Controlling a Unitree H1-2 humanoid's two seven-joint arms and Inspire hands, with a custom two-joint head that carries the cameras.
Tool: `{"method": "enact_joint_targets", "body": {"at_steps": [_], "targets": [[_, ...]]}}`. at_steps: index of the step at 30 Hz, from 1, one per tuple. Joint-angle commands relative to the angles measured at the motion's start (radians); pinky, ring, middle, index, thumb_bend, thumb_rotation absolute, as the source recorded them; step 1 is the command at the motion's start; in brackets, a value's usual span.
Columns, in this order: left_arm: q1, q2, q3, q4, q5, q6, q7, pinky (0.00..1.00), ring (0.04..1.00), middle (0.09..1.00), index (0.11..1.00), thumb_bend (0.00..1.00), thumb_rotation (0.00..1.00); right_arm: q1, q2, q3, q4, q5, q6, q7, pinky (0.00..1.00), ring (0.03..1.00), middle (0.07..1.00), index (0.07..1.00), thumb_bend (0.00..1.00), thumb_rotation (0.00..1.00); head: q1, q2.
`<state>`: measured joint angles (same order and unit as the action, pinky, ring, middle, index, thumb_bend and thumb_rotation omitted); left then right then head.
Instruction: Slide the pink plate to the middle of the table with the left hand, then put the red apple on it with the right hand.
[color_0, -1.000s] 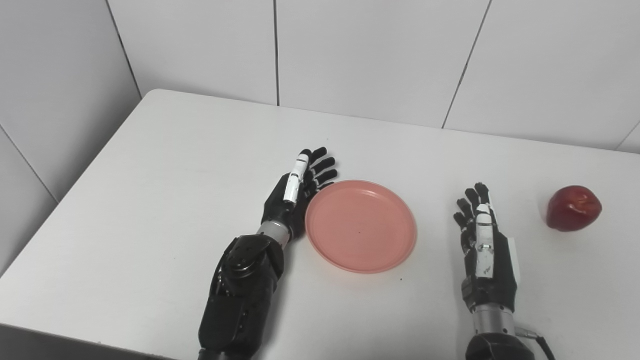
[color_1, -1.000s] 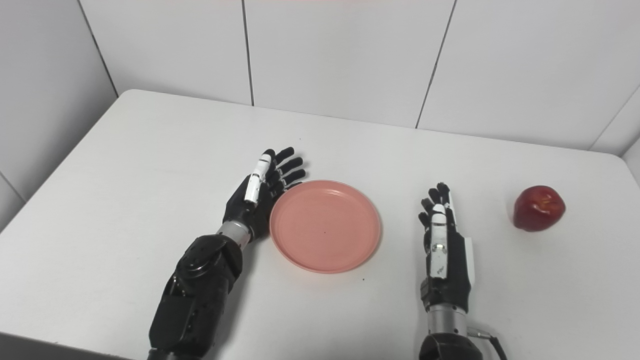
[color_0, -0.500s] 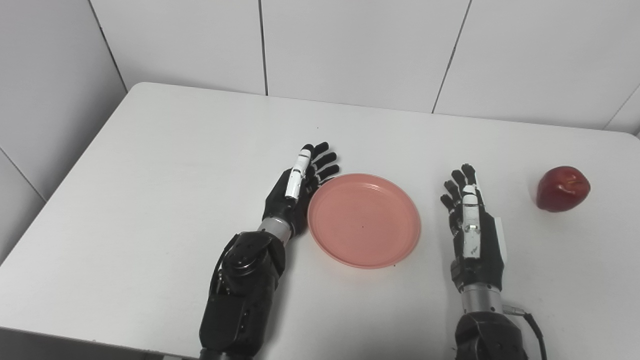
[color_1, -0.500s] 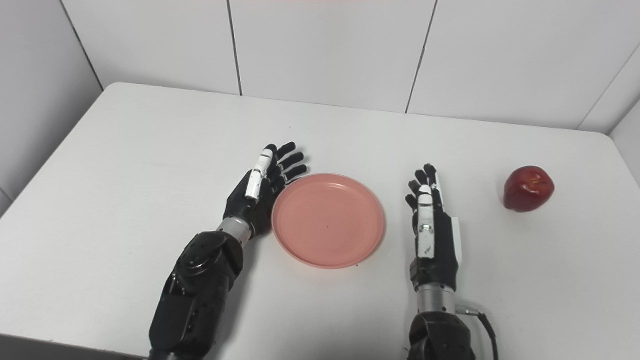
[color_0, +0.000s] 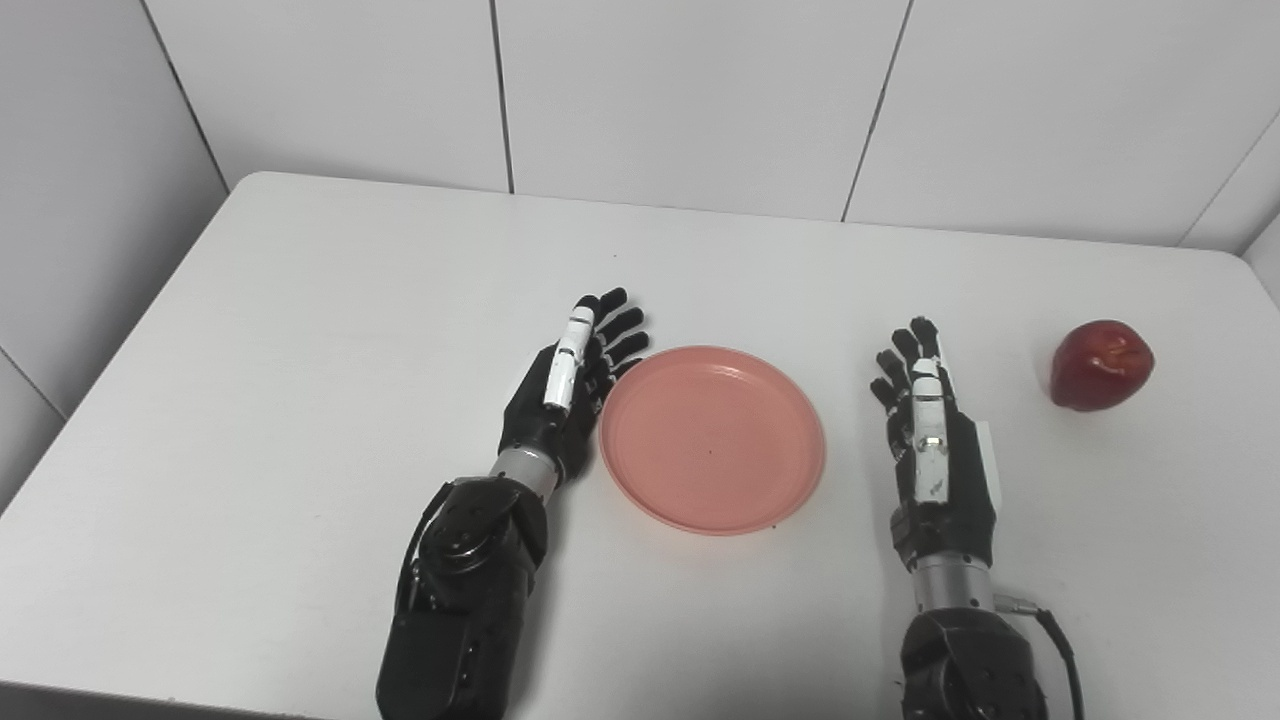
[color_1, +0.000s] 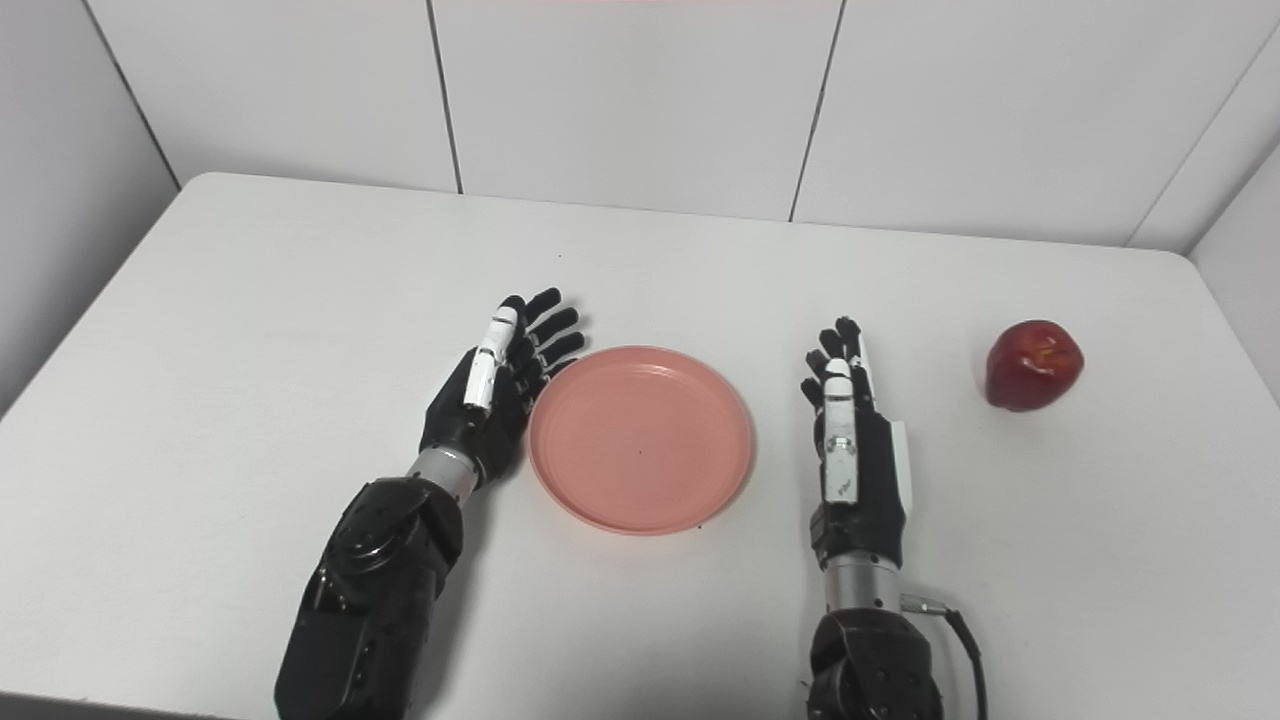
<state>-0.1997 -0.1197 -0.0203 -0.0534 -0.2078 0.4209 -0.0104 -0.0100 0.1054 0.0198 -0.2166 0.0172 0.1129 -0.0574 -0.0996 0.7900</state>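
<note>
Fingers (color_0: 620, 325) of the left hand (color_0: 560, 400) are spread and extended, nothing being grasped, with the hand set edge-on against the left rim of the pink plate (color_0: 712, 438) near the middle of the white table (color_0: 300, 330). Nothing is held by the right hand (color_0: 935, 450), its fingers likewise straightened. The red apple (color_0: 1101, 365) is seen well apart, at the table's right side.

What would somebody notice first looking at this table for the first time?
Probably the pink plate, empty near the middle of the white table, with an open black hand on either side: the left hand against its left rim, the right hand a little clear of its right. Next comes the red apple, alone near the table's right edge.
</note>
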Motion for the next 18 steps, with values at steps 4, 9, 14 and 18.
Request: {"method": "enact_joint_targets", "body": {"at_steps": [4, 9, 14, 18], "targets": [[-0.009, 0.017, 0.001, -0.006, 0.01, -0.07, -0.021, 0.89, 0.891, 0.897, 0.882, 0.37, 1.0, -0.057, -0.007, -0.024, -0.052, -0.013, 0.005, -0.017, 1.0, 0.944, 0.961, 0.967, 0.31, 1.0, -0.052, -0.003], [-0.005, 0.024, 0.006, 0.007, 0.007, -0.093, -0.03, 0.89, 0.889, 0.897, 0.881, 0.37, 1.0, -0.099, -0.065, -0.034, -0.071, -0.061, 0.024, -0.007, 0.9, 0.91, 0.926, 0.922, 0.36, 0.97, -0.091, -0.011], [-0.001, 0.019, 0.019, 0.025, -0.002, -0.106, -0.021, 0.87, 0.871, 0.881, 0.87, 0.36, 1.0, -0.133, -0.114, -0.027, -0.104, -0.147, 0.068, -0.012, 0.88, 0.881, 0.9, 0.9, 0.46, 0.88, -0.139, -0.029], [0.004, 0.025, 0.026, 0.038, -0.011, -0.124, -0.033, 0.87, 0.874, 0.885, 0.872, 0.35, 1.0, -0.151, -0.133, -0.03, -0.125, -0.191, 0.084, -0.014, 0.85, 0.888, 0.908, 0.899, 0.52, 0.8, -0.179, -0.038]]}}
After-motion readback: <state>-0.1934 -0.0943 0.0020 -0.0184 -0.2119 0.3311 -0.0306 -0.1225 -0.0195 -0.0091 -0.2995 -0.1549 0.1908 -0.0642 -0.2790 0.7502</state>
